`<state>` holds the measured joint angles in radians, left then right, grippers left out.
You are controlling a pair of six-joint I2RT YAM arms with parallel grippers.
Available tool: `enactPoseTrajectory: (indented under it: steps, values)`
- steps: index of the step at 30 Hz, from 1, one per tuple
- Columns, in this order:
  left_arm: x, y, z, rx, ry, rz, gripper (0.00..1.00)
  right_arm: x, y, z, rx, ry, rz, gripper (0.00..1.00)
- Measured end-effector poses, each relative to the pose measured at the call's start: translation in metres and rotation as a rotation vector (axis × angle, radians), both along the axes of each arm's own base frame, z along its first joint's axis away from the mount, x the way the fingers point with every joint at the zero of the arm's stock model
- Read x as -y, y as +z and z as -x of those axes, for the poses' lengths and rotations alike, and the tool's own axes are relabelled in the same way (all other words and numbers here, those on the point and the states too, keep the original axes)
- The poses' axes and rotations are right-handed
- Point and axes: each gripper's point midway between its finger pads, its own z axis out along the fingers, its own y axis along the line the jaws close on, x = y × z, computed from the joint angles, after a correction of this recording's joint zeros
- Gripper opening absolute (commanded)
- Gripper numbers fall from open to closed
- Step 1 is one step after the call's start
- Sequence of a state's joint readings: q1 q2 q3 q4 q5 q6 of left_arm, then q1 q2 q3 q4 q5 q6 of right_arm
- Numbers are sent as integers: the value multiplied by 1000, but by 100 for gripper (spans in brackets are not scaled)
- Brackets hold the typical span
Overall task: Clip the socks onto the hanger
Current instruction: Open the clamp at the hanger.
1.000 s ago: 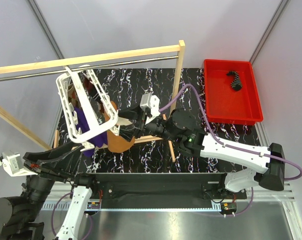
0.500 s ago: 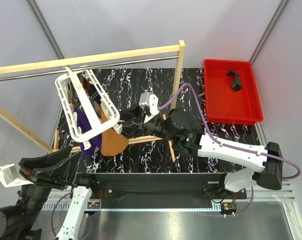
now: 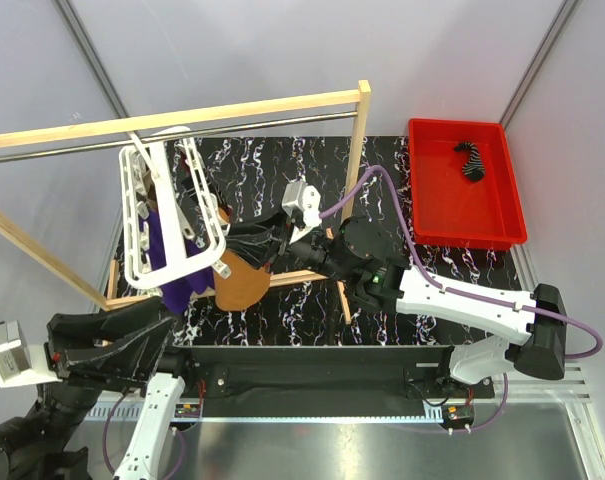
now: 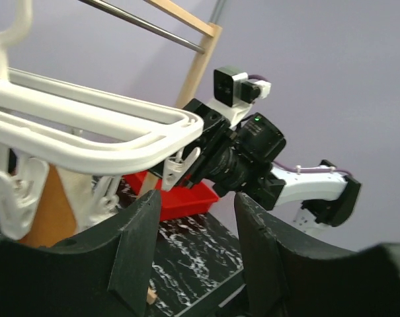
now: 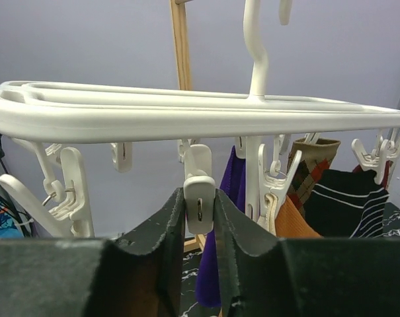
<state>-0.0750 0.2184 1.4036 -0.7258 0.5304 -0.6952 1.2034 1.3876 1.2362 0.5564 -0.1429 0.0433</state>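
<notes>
We see the black marbled table [image 3: 312, 170] spanning the scene. A wooden frame [image 3: 182, 115] stands over its far side with a metal rod [image 3: 82, 148] just beneath the top beam. The white hanger [image 3: 172, 268] is over the table's left part, its hook up by the rod and its lattice tilted in the top view. A red bin [image 3: 466, 124] sits at the far right corner, well apart from the hanger, and a lone striped sock [image 3: 471, 160] lies in it.

Under the hanger we see a purple sock [image 5: 234, 181], an orange-brown sock [image 3: 244, 282] and a black striped sock [image 5: 348, 205] hanging side by side.

The right gripper [image 5: 200, 218] reaches across to the hanger's near right edge. Its fingers [image 5: 166, 251] press from both sides on a small white clip [image 5: 200, 178] that dangles from the rail, just beside the purple sock. From this angle we cannot tell whether the clip's mouth stands open.

The left gripper [image 4: 196, 198] is raised at the near left, in front of the hanger and apart from it. Its fingers [image 4: 133, 244] are spread with nothing between them.
</notes>
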Motion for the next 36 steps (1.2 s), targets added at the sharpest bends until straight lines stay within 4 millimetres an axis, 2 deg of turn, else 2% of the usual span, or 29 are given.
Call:
enactPoseTrajectory:
  steps: [2, 5, 7, 10, 15, 19, 24, 26, 28, 32, 36]
  values:
    - [6, 4, -1, -4, -48, 29, 53, 0, 0, 1, -5, 5, -1, 41]
    - [13, 15, 2, 2, -116, 65, 53, 0, 0, 2, -6, 12, 0, 46]
    - [16, 24, 3, 16, -142, 81, 52, 0, 0, 2, -10, 14, -1, 53]
    - [19, 31, 2, 24, -155, 94, 51, 0, -3, 3, -21, 17, 3, 56]
    - [21, 29, -5, 4, -134, 89, 49, 9, -18, 10, -64, 41, 65, 69]
    - [20, 24, -12, -19, -114, 80, 48, 20, -27, 31, -62, 80, 115, 78]
    - [19, 13, -24, -59, -101, 74, 46, 16, -30, 90, 17, 195, 161, 83]
    - [19, 10, -30, -81, -94, 72, 46, 12, -29, 102, 42, 219, 166, 84]
    - [17, 7, -37, -100, -80, 74, 46, 7, -27, 104, 65, 217, 168, 84]
    - [15, 3, -45, -125, -57, 73, 45, -4, -22, 95, 93, 166, 146, 81]
    - [13, 2, -48, -131, -43, 74, 45, -16, -22, 84, 106, 115, 122, 68]
